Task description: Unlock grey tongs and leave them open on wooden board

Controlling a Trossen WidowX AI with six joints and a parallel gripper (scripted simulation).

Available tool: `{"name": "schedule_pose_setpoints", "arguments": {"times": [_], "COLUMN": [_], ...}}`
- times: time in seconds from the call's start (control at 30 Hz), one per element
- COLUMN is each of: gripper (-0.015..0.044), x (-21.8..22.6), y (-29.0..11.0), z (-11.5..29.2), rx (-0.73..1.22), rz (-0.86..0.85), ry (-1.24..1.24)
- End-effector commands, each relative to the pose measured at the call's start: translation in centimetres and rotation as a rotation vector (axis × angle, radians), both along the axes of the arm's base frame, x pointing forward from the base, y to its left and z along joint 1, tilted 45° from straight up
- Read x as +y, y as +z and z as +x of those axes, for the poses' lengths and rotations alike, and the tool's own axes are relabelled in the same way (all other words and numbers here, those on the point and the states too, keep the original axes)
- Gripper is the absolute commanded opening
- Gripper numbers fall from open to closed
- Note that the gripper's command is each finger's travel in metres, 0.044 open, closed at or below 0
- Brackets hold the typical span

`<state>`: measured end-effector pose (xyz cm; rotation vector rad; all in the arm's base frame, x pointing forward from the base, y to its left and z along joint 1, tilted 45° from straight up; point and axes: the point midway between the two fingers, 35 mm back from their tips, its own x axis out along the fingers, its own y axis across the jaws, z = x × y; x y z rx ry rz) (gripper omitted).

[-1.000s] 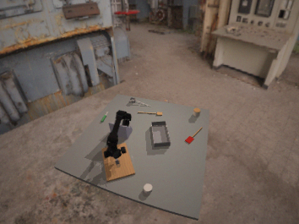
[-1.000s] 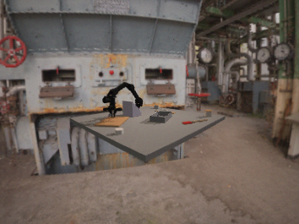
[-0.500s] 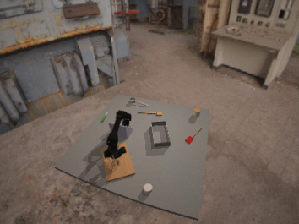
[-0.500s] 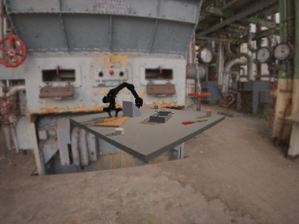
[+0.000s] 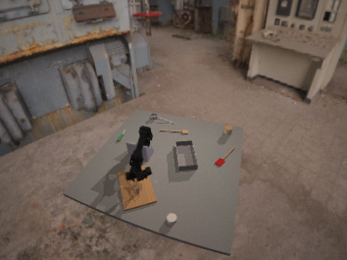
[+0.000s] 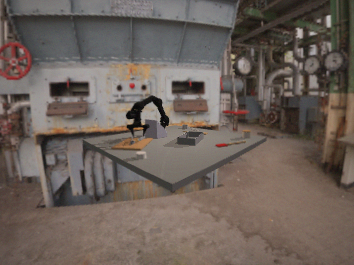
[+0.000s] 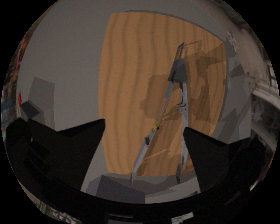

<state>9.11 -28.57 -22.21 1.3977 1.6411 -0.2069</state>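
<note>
The grey tongs (image 7: 176, 75) (image 5: 131, 190) lie on the wooden board (image 7: 128, 66) (image 5: 145, 197) (image 6: 140, 144), with their two arms spread apart from the hinge. My gripper (image 7: 146, 127) (image 5: 136, 176) (image 6: 136, 130) is open and empty. It hangs just above the board, with a finger on either side of the tongs' tips and not touching them. The grey roasting tin (image 5: 185, 155) (image 6: 190, 139) stands empty at the middle of the table, to the right of the board.
On the grey table (image 5: 206, 202) lie a red spatula (image 5: 223, 158), a wooden-handled tool (image 5: 173, 130), a green marker (image 5: 121, 136) and a metal utensil (image 5: 159, 118). A tan cup (image 5: 228, 129) stands at the far right, and a white cup (image 5: 171, 218) stands near the front edge.
</note>
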Motion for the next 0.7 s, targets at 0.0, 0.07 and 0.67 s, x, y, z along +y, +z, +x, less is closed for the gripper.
{"name": "schedule_pose_setpoints", "arguments": {"times": [0.0,0.07,0.67], "gripper": [0.044,0.044,0.044], "x": [-0.7,-0.4,-3.3], "y": [4.9,7.1,12.2], "z": [4.9,7.0,8.0], "rx": [-0.007,-0.01,-0.018], "rz": [-0.015,-0.01,-0.019], "ry": [0.013,0.015,0.038]}}
